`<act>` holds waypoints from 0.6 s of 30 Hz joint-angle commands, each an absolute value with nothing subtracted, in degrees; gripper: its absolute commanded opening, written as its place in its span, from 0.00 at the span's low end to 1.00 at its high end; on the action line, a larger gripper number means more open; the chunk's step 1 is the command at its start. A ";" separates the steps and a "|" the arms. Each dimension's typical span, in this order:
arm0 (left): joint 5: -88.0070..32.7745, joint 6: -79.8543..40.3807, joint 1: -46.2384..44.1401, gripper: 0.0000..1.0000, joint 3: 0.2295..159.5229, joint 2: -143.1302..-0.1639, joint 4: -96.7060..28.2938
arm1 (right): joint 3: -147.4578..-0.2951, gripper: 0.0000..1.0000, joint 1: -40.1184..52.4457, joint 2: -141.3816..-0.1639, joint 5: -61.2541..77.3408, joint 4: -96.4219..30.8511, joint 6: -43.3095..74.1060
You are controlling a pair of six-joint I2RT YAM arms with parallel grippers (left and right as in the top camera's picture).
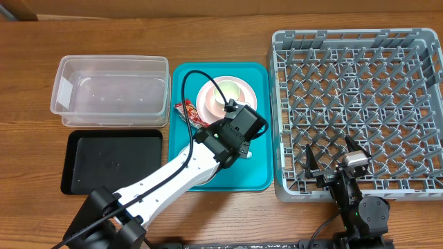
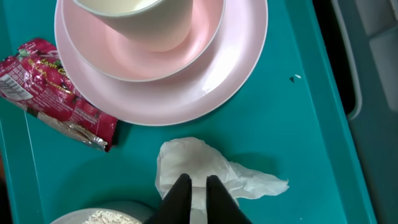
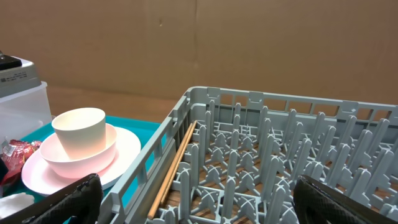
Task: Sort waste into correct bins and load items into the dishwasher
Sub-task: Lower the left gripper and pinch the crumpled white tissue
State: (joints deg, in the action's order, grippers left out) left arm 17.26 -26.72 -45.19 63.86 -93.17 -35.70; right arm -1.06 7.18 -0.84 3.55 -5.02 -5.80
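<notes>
In the left wrist view my left gripper is nearly shut above the crumpled white tissue, which lies on the teal tray. Its fingers hover over the tissue's near edge. Left of it lies the red snack wrapper. A pink bowl stands on the pink plate beyond. Whitish grains show at the bottom edge. From overhead, the left gripper is over the tray's middle. My right gripper hangs open, holding nothing, over the front edge of the grey dish rack.
The clear tub and the black tray sit left of the teal tray. A wooden stick lies along the rack's left wall. The cup is stacked on the crockery just outside that wall.
</notes>
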 commanded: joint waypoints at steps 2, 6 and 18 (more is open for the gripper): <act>18.37 -25.39 -45.30 0.40 64.62 -96.33 -35.44 | -0.45 1.00 7.49 -0.16 3.03 -4.60 -5.82; 18.37 -24.08 -45.30 0.53 64.62 -98.17 -34.74 | -0.45 1.00 7.49 -0.16 3.03 -4.60 -5.82; 14.55 -23.94 -45.19 0.58 64.62 -102.67 -33.15 | -0.45 1.00 7.49 -0.16 3.03 -4.60 -5.82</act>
State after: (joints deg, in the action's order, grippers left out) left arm 15.73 -24.86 -45.19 63.86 -100.88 -33.45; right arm -1.06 7.18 -0.84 3.57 -5.02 -5.82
